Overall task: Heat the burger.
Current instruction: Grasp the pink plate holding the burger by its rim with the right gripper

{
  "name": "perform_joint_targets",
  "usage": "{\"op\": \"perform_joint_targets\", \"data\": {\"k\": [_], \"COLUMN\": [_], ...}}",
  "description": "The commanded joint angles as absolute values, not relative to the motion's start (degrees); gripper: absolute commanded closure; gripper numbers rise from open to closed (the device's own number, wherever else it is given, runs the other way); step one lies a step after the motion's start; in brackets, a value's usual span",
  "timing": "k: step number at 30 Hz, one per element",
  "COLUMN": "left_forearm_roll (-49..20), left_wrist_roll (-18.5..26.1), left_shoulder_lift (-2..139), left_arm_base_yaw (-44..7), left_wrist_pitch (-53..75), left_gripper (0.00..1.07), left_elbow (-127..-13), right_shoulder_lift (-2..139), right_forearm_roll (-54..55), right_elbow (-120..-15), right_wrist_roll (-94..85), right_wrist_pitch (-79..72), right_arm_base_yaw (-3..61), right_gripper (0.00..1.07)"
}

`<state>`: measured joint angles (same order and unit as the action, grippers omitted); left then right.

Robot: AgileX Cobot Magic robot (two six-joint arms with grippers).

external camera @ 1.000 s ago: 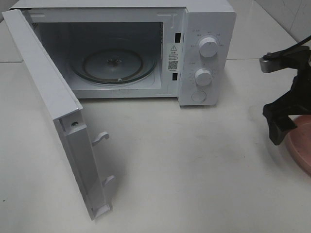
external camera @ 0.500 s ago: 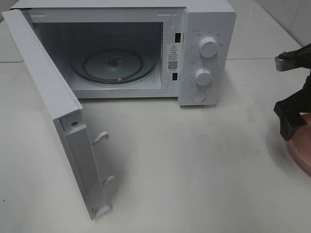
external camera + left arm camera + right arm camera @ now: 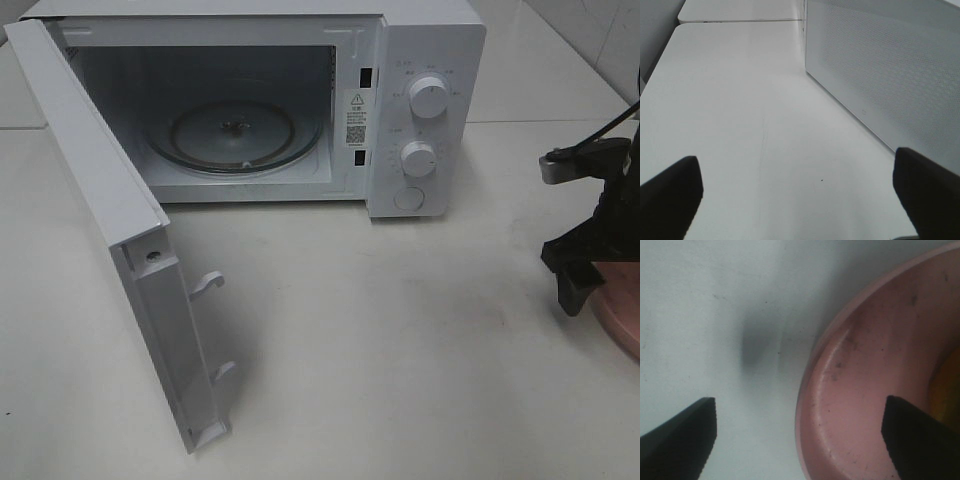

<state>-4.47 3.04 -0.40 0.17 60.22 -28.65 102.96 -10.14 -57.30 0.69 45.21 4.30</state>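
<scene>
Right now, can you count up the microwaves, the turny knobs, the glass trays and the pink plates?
microwave: 1
knobs: 2
glass tray: 1
pink plate: 1
Total: 5

On table point(image 3: 400, 350), microwave point(image 3: 425, 50) is set at rear, door point(image 3: 165, 330) swung out to front-left; turntable point(image 3: 235, 135) is seated inside. At right edge, plate point(image 3: 618, 320) is placed, w/ right gripper point(image 3: 800, 440) held over its left rim.
</scene>
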Motion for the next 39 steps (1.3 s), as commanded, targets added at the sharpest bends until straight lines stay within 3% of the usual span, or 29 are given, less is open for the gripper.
{"op": "perform_joint_targets", "data": {"k": [1,18,22,23,24,25,26,27,28,29,31,32,33,39], "left_forearm_roll": [-4.47,-4.47,-4.47,-4.47,-4.47,-4.47,-4.47,-4.47,-4.47,-4.47,-4.47,-4.47,-4.47,-4.47], "left_wrist_roll": [2.92,2.92,2.92,2.92,2.92,2.92,2.92,2.92,2.92,2.92,2.92,2.92,2.92,2.92], "left_shoulder_lift": [-1.78,-1.78,-1.78,-1.78,-1.78,-1.78,-1.78,-1.78,-1.78,-1.78,-1.78,-1.78,-1.78,-1.78], "left_arm_base_yaw": [0.06,0.06,0.06,0.06,0.06,0.06,0.06,0.06,0.06,0.06,0.06,0.06,0.06,0.06], "left_wrist_pitch": [59.47,59.47,59.47,59.47,59.47,59.47,59.47,59.47,59.47,59.47,59.47,59.47,59.47,59.47], "left_gripper": [0.09,0.09,0.09,0.09,0.09,0.09,0.09,0.09,0.09,0.09,0.09,0.09,0.09,0.09], "left_elbow": [-28.48,-28.48,-28.48,-28.48,-28.48,-28.48,-28.48,-28.48,-28.48,-28.48,-28.48,-28.48,-28.48,-28.48], "right_shoulder_lift": [104.91,108.46,108.46,108.46,108.46,108.46,108.46,108.46,108.46,108.46,108.46,108.46,108.46,108.46], "right_forearm_roll": [-10.43,-10.08,-10.31,-10.43,-10.43,-10.43,-10.43,-10.43,-10.43,-10.43,-10.43,-10.43,-10.43,-10.66], "right_elbow": [-57.35,-54.32,-54.09,-54.09,-54.09,-54.09,-54.09,-54.09,-54.09,-54.09,-54.09,-54.09,-54.09,-54.09], "right_wrist_roll": [0.63,1.32,1.6,2.06,2.06,2.92,3.67,3.67,4.58,4.58,4.93,4.93,4.98,4.98], "right_wrist_pitch": [43.95,39.71,39.76,39.76,39.76,39.76,39.76,39.76,39.82,39.82,39.82,39.82,40.05,39.94], "right_arm_base_yaw": [4.01,2.06,2.06,2.06,2.06,2.06,2.06,2.06,2.06,2.06,2.06,2.06,2.06,2.12], "right_gripper": [0.23,0.27,0.39,0.48,0.48,0.59,0.66,0.66,0.77,0.77,0.97,0.97,1.07,1.07]}}
